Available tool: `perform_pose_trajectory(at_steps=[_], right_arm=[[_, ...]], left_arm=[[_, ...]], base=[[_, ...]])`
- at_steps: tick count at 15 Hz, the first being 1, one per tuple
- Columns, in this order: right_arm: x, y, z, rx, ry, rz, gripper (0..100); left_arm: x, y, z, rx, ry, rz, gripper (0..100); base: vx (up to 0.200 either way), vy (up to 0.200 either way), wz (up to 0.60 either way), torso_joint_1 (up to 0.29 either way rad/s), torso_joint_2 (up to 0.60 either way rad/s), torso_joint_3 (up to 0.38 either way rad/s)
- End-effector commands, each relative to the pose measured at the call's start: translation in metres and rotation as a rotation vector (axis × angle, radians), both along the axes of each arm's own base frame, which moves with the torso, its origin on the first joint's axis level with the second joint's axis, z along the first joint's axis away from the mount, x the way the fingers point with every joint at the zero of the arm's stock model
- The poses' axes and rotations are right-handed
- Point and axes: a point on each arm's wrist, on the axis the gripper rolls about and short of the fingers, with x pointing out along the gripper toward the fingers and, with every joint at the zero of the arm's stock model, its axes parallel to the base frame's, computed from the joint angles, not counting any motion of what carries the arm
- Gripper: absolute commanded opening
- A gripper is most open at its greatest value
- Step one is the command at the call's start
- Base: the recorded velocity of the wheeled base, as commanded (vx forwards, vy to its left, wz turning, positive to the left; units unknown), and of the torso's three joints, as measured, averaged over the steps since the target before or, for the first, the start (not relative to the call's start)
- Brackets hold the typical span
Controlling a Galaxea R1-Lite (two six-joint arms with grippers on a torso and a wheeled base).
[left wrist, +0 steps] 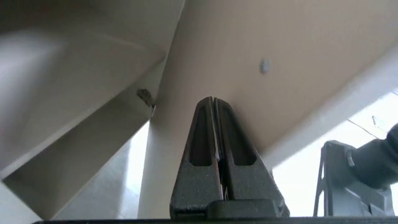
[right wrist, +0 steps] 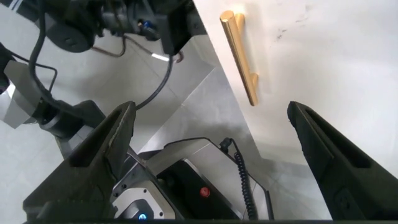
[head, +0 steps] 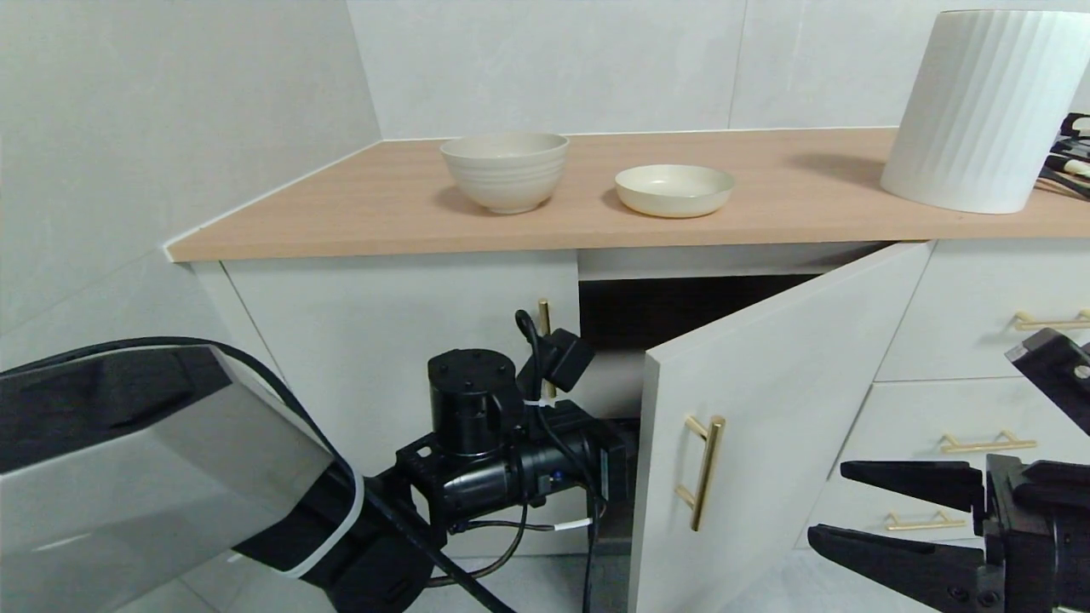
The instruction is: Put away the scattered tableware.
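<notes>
On the wooden counter (head: 341,213) stand a deep cream bowl (head: 504,170) and, to its right, a shallow cream dish (head: 674,189). Below them a white cabinet door (head: 766,400) with a gold handle (head: 702,471) hangs partly open. My left arm (head: 511,460) is low in front of the cabinet, its end hidden behind the door's edge. In the left wrist view my left gripper (left wrist: 213,102) is shut on nothing, close under a pale panel. My right gripper (head: 830,502) stands open and empty, low and right of the door, with the gold handle (right wrist: 239,56) ahead of it.
A tall white ribbed container (head: 979,111) stands at the counter's right end, with dark utensils (head: 1069,153) beside it. Drawers with gold pulls (head: 988,443) lie right of the door. A tiled wall closes the left side. The cabinet's inside is dark.
</notes>
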Motion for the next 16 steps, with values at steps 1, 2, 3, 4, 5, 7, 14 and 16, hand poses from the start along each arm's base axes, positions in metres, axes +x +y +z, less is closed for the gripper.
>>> perform_pose_trajectory(at_steps=[1, 2, 3, 4, 5, 7, 14, 16], right_arm=[[0.000, 0.000, 0.000, -0.001, 0.001, 0.000, 100], [0.000, 0.000, 0.000, -0.001, 0.001, 0.000, 100], [0.000, 0.000, 0.001, 0.002, -0.003, 0.000, 100], [-0.001, 0.000, 0.001, 0.003, -0.005, 0.000, 100], [-0.001, -0.001, 0.001, 0.004, -0.006, 0.000, 100], [-0.001, -0.001, 0.001, 0.003, -0.005, 0.000, 100], [-0.003, -0.002, 0.003, 0.008, -0.016, 0.002, 100], [-0.003, -0.002, 0.003, 0.008, -0.016, 0.002, 100]], left_arm=[[0.009, -0.008, 0.006, -0.003, -0.003, 0.000, 0], [0.012, -0.010, 0.009, 0.002, 0.003, 0.000, 0], [0.012, -0.010, 0.008, 0.005, 0.006, 0.001, 0], [0.011, -0.010, 0.009, 0.005, 0.006, 0.000, 0], [0.011, -0.010, 0.009, 0.004, 0.005, 0.000, 0], [0.011, -0.010, 0.010, 0.002, 0.002, 0.004, 0], [0.022, -0.019, -0.001, 0.009, 0.010, 0.004, 0], [0.026, -0.023, 0.001, 0.003, 0.003, 0.004, 0]], base=[[0.000, 0.000, 0.00, 0.000, 0.00, 0.000], [0.000, 0.000, 0.00, 0.000, 0.00, 0.000], [-0.200, 0.000, 0.00, -0.002, 0.00, -0.012], [-0.200, 0.000, 0.00, 0.002, 0.00, 0.002], [-0.200, 0.000, 0.00, 0.012, 0.01, 0.002], [-0.200, 0.000, 0.00, 0.007, 0.00, -0.002], [-0.086, 0.000, 0.00, -0.001, 0.00, 0.000], [0.000, 0.000, 0.00, 0.000, 0.00, 0.000]])
